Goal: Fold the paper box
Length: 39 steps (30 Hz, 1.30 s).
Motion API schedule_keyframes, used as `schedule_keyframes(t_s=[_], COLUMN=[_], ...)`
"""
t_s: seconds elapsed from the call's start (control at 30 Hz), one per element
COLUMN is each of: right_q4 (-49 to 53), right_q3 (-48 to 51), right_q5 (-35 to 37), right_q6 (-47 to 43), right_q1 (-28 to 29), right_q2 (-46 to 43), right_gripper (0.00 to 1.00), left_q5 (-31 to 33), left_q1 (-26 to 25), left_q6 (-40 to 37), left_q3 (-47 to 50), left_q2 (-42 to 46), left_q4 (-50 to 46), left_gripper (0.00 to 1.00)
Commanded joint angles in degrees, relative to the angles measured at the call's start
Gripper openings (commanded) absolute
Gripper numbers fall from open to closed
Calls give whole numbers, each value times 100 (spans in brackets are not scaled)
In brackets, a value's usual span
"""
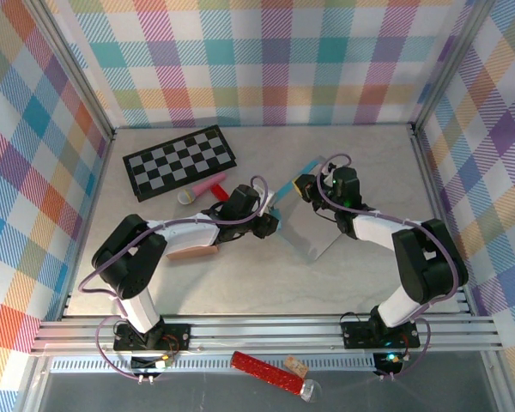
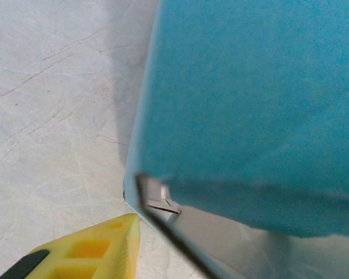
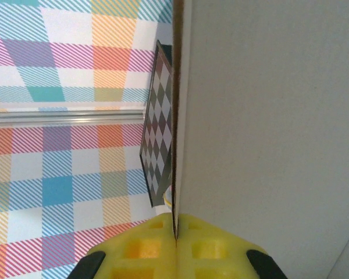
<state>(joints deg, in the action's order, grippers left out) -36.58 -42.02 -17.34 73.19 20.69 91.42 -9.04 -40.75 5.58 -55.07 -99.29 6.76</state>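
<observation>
Your table [image 1: 240, 275] holds the paper box [image 1: 313, 233] at its middle, a teal and grey sheet tilted up between both arms. Your right gripper [image 3: 175, 232] pinches the card at its far edge. Your left gripper [image 1: 272, 221] sits against the box's left side; it is partly open and closing, not yet gripping.

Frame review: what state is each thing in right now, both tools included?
paper box: not yet folded, tilted up off the table between the arms.
right tool: shut on the paper box's edge.
left tool: against the box's teal side; partly open and closing.
checkerboard: lying flat, apart from both arms.
pink object: lying on its side beside the checkerboard.
</observation>
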Motion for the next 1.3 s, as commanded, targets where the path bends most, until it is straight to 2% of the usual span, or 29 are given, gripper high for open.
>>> schedule_keyframes(t_s=[0.0,0.23,0.6,0.87,1.1,1.27], right_q4=[-1094,-1794,-1803,-1932,-1616,-1198], right_q3=[260,442,441,561,555,520], right_q5=[189,486,699,1126,1507,1688], right_q6=[49,99,282,622,868,953], right_q1=[25,171,250,413,567,629], right_q2=[212,520,574,524,339,188], right_gripper=[0,0,0,0,0,0], left_q5=[137,259,419,1354,1808,1964], left_q1=[28,17,-19,-242,-391,-429], left_q6=[163,353,738,1255,1546,1761], left_q3=[-125,-224,-410,-664,-968,-1141], left_q2=[-86,-181,-317,-389,-512,-579], left_q4=[206,318,479,276,99,-50], left_gripper=[35,32,24,19,19,13])
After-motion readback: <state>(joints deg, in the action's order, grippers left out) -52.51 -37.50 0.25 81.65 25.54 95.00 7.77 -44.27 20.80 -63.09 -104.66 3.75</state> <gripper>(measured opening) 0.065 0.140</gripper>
